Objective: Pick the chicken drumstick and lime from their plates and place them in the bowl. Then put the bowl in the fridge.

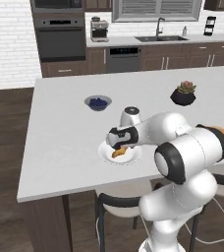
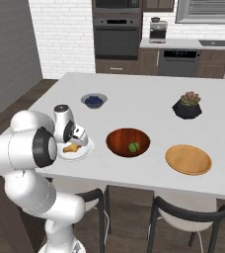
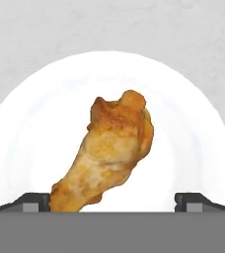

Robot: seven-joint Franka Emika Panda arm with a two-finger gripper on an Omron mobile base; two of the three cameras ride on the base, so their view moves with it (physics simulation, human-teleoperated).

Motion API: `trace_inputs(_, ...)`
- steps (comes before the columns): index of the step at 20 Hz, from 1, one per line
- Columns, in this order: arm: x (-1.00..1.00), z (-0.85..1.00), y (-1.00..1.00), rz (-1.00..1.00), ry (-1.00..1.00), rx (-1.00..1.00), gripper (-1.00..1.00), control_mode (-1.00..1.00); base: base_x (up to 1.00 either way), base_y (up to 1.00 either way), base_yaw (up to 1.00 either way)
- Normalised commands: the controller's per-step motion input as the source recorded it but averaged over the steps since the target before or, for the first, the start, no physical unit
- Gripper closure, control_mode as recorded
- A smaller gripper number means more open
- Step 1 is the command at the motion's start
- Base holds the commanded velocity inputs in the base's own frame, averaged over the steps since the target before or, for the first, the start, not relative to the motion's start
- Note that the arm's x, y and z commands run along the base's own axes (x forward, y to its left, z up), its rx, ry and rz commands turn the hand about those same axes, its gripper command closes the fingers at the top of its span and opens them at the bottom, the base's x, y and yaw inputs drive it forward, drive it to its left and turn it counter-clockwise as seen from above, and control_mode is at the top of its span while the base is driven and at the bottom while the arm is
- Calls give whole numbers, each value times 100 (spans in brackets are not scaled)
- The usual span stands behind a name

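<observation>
The chicken drumstick (image 3: 112, 153) lies on the glossy white plate (image 3: 30, 143) near the counter's front edge, its thick end away from the hand. My gripper (image 3: 113, 202) hangs open just above it, one fingertip on each side of the thin end, not touching. From the sides, the gripper (image 2: 75, 142) hovers over the drumstick (image 2: 71, 147) on the white plate (image 2: 86, 150). The lime (image 2: 133, 147) sits inside the reddish-brown bowl (image 2: 119, 138). The tan wooden plate (image 2: 188, 159) to its right is bare. The fridge is out of view.
A grey bowl of blueberries (image 2: 93, 100) stands behind the white plate, and a black succulent pot (image 2: 187, 105) is farther right. Dark stools (image 2: 183, 213) are tucked under the counter's front edge. A wall oven (image 1: 61, 37) is at the back.
</observation>
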Motion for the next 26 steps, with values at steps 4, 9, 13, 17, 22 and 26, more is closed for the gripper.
trace_inputs(4,38,-2,6,-1,0,0,-100,-100,0,0,0)
trace_inputs(9,28,-14,1,0,0,0,-100,-100,0,0,0)
trace_inputs(13,0,-39,0,0,0,0,-100,-100,0,0,0)
trace_inputs(17,0,-17,0,0,0,0,-100,-100,0,0,0)
trace_inputs(22,0,-1,0,0,0,0,100,-100,0,0,0)
trace_inputs(26,0,10,-19,0,-2,4,100,-100,0,0,0)
